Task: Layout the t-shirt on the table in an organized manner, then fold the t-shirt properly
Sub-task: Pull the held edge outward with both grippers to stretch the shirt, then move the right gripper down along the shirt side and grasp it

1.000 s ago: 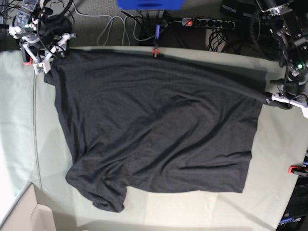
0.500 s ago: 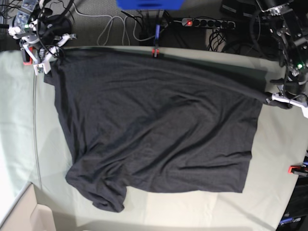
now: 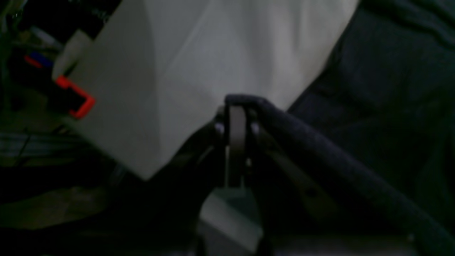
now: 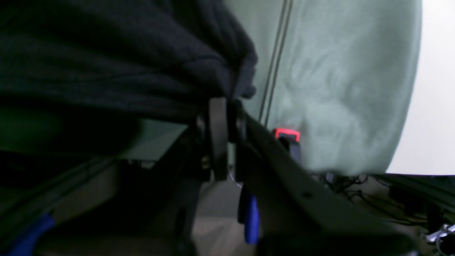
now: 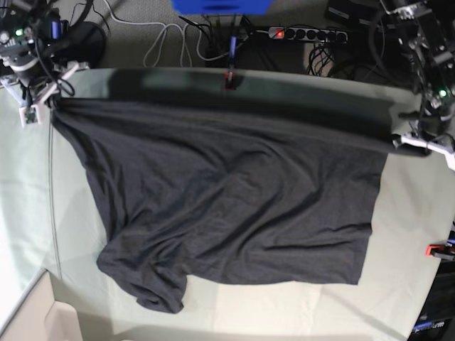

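The dark t-shirt [image 5: 234,199] lies spread over the pale green table [image 5: 412,234], with its far edge stretched taut between my two grippers. The right gripper [image 5: 48,96] at the far left is shut on one corner; the right wrist view shows its fingers [image 4: 218,121] pinching dark fabric [image 4: 106,53]. The left gripper [image 5: 399,142] at the far right is shut on the other end, and its wrist view shows its fingers [image 3: 236,121] closed on a fabric fold [image 3: 373,89]. A bunched sleeve [image 5: 160,295] lies at the near left.
Red clamps sit on the table's far edge [image 5: 229,77] and right edge [image 5: 435,249]. A power strip [image 5: 306,33] and cables lie on the floor beyond. A cardboard box [image 5: 35,320] stands at the near left corner.
The right gripper has shut on the shirt's far-left corner and pulled it up and to the left, which raised and tightened the far edge. The left gripper has stayed put.
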